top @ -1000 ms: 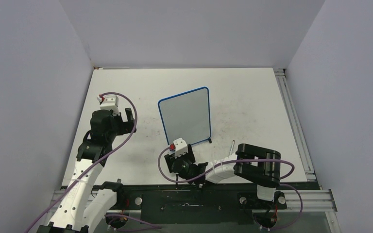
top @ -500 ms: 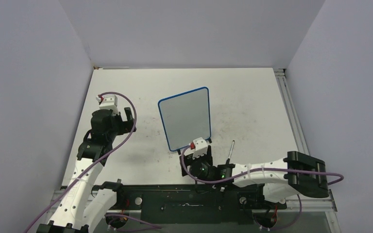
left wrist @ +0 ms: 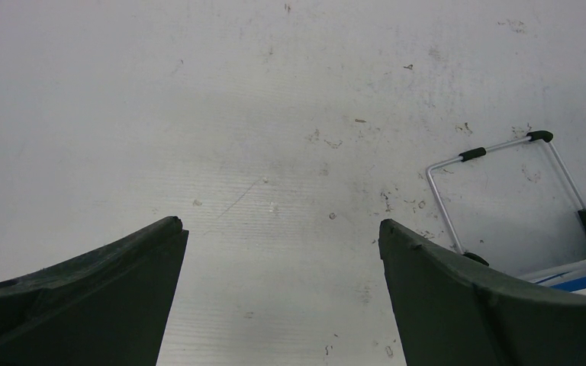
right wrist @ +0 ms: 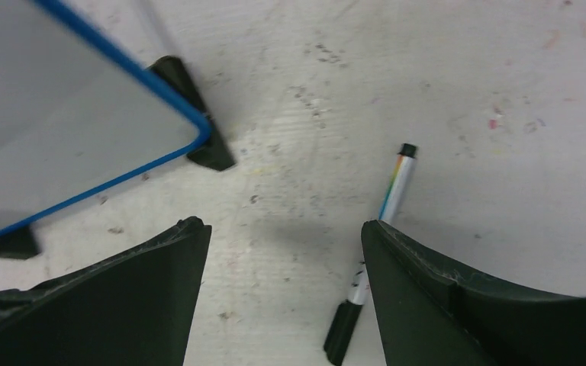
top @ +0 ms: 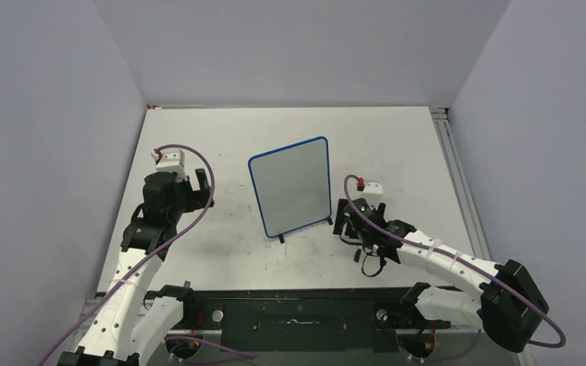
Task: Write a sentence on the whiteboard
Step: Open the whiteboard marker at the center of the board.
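Since a second ago, the right arm (top: 442,259) has swung from the near edge of the table (top: 397,145) over to the right side of the whiteboard (top: 290,187). The left arm and the board are in the same spots as before.

The whiteboard stands up on its black feet in the middle of the table, and its face is white with a thin blue edge. The right pincer (right wrist: 282,225) hangs low by the board's bottom right corner, close to one black foot (right wrist: 206,152). It is wide open and holds nothing. A pen (right wrist: 393,191) lies flat on the table, just beside its right finger.

The left pincer (left wrist: 278,223) is off to the left of the board, well apart from it. It is wide open too, with only bare table under it.
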